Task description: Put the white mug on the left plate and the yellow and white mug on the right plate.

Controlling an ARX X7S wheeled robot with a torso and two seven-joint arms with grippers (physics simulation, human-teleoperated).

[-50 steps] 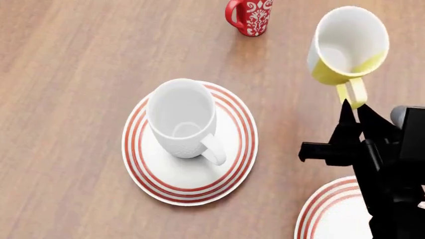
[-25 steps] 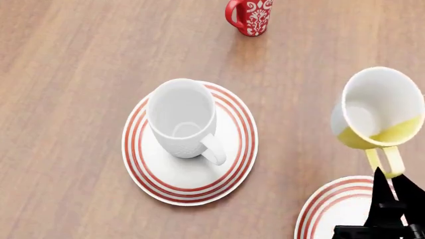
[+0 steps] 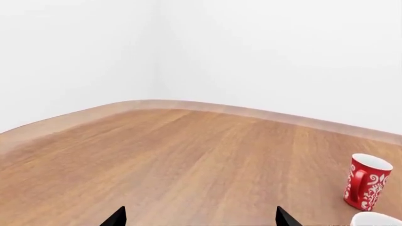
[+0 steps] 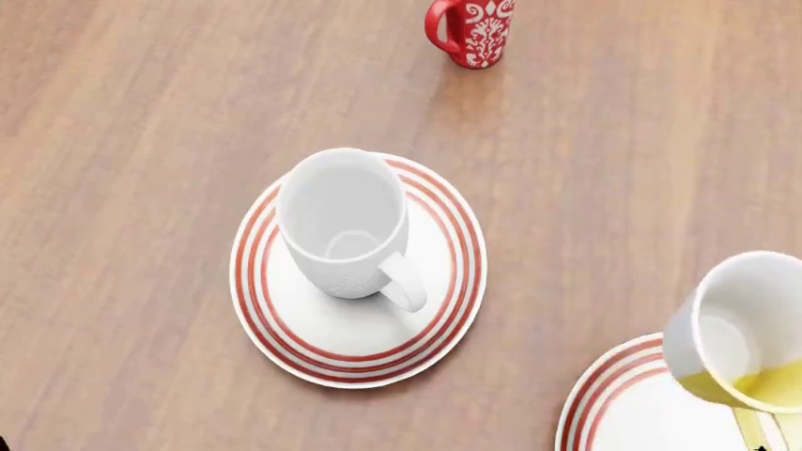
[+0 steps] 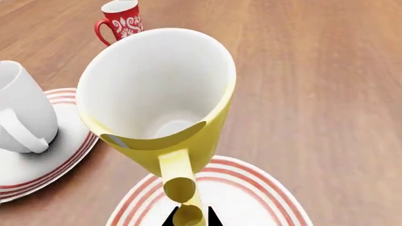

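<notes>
While held by its yellow handle in the right tool [image 5: 188, 220], the yellow and white mug [image 5: 164, 101] hangs tilted above the right plate [image 5: 251, 197], mouth turned toward the wrist camera, white inside showing. Clamped on that handle, the two dark tool tips, one either side of its lower end. In the head view, mug [image 4: 742, 343] at the lower right edge, over the right-hand part of the right plate [image 4: 626, 399]; cannot tell whether base and plate touch.

Upright on the left plate [image 4: 314, 352], the white mug [image 4: 344, 224], loop handle pointing toward the robot and slightly right. Three thin red rings around each plate's rim.

Farther back on the wooden surface [image 4: 150, 141], well apart from both plates, a red mug with white floral pattern [image 4: 472, 31], upright, handle to the left.

From the left wrist view, only two dark tips of the left tool [image 3: 198, 217] at the frame edge, set wide apart with nothing between, over bare wood; red mug [image 3: 367, 181] off to one side, white walls behind.
</notes>
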